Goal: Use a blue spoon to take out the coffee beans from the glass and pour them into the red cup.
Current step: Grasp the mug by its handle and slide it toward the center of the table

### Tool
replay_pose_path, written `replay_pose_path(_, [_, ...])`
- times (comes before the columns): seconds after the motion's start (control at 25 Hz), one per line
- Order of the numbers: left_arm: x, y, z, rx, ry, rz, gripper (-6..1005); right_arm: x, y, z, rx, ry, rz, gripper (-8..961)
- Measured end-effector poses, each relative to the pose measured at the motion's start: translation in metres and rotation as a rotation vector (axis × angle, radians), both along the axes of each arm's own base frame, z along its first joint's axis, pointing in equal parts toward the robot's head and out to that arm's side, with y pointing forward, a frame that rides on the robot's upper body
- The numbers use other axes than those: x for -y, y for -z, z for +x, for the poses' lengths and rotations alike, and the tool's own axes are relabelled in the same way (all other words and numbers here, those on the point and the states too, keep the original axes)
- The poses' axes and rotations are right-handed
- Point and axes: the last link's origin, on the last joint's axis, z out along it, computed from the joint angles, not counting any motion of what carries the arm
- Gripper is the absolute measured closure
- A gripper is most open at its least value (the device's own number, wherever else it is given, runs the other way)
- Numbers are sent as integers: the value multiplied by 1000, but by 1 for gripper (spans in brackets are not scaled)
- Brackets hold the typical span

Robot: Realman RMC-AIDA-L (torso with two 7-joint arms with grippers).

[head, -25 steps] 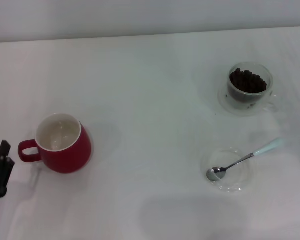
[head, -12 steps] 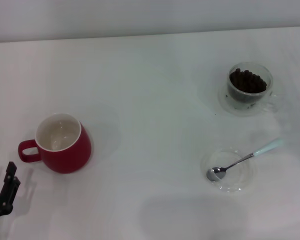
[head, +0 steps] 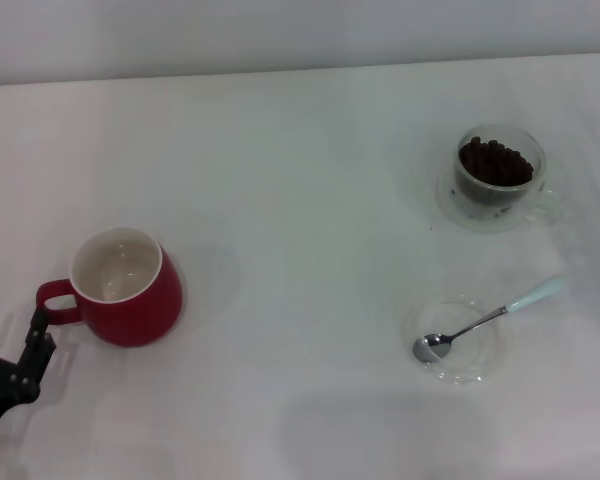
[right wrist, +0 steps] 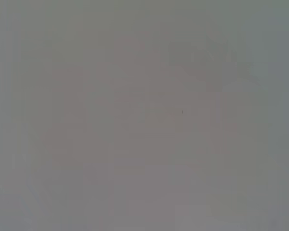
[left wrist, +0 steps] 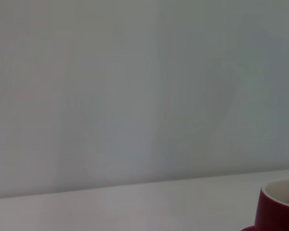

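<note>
Left end effector (head: 25, 360) sits low at approx 8 o'clock, just beside the red cup (head: 127, 287) handle; fingers part open, partly cut off by frame edge. Right end effector not in view; its wrist cam shows blank surface only.

Blue spoon (head: 485, 320) at 4 o'clock, bowl resting in a clear dish (head: 458, 340), handle overhanging the rim. Glass (head: 499, 176) w/ coffee beans (head: 495, 162) at 2 o'clock, full. Bench (head: 300, 200) otherwise plain.

Judgement: step = pre-pickup, spoon untouched. Next move calls for a grasp on the cup handle.
</note>
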Motion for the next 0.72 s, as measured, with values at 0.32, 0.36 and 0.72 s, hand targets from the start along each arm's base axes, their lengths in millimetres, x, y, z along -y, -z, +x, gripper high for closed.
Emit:
replay_pose_path(0.32, [-15,5,0,-19,-5,-39,359,6,0,1,-26,-10,11,113])
replay_pose_path(0.36, [-16,5,0,-21,-5,-42,359,7,0,1,-27,-10,11,113])
replay_pose_path(0.72, [-20,5,1,-29,-1,-47,364,5,0,0,-28,-15,11,114])
